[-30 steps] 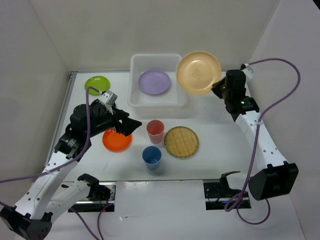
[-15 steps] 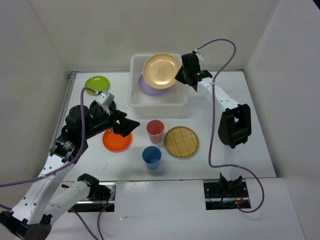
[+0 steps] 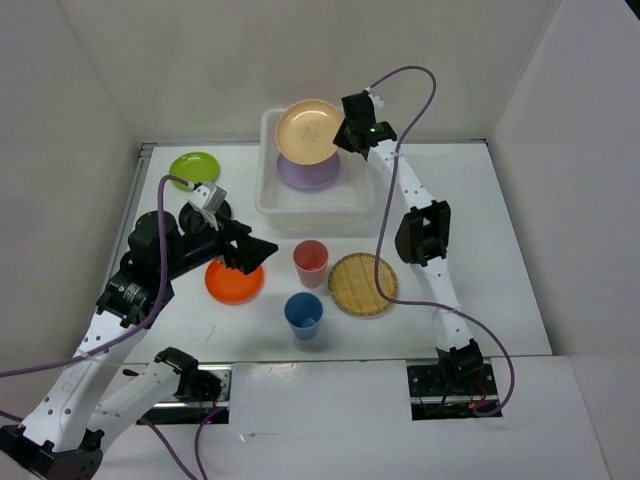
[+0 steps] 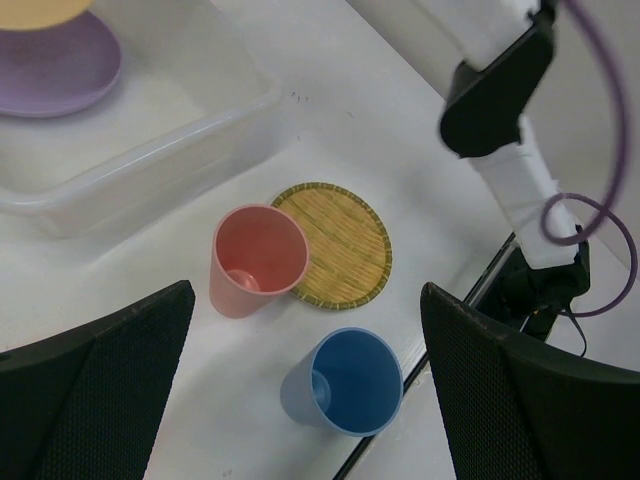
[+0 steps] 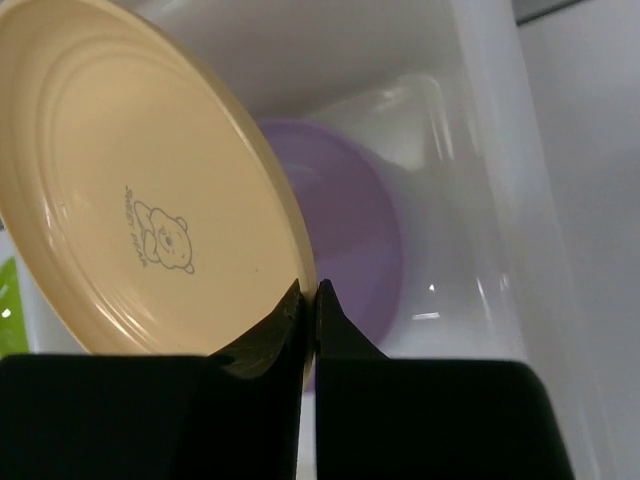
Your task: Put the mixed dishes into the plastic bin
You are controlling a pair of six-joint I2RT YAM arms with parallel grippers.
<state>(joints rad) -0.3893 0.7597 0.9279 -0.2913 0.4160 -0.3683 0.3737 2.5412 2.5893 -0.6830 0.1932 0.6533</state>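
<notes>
Carriage advanced: right gripper (image 3: pixel 342 135), pinching the pale yellow round plate (image 3: pixel 308 128), has swung it over the white translucent plastic bin (image 3: pixel 300 207) beneath the gripper; release seems next. Left gripper (image 3: pixel 258 250) stands wide, empty.

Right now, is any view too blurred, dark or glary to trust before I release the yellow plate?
Top external: evenly lit and sharp, only soft shadows by the pink cup and blue cup. Left wrist: cups and bamboo plate crisp; its own jaws are dark foreground shapes. Right wrist: pale yellow plate sharp, bear print legible; small glare spots on the plastic bin wall; jaws near-black.
</notes>
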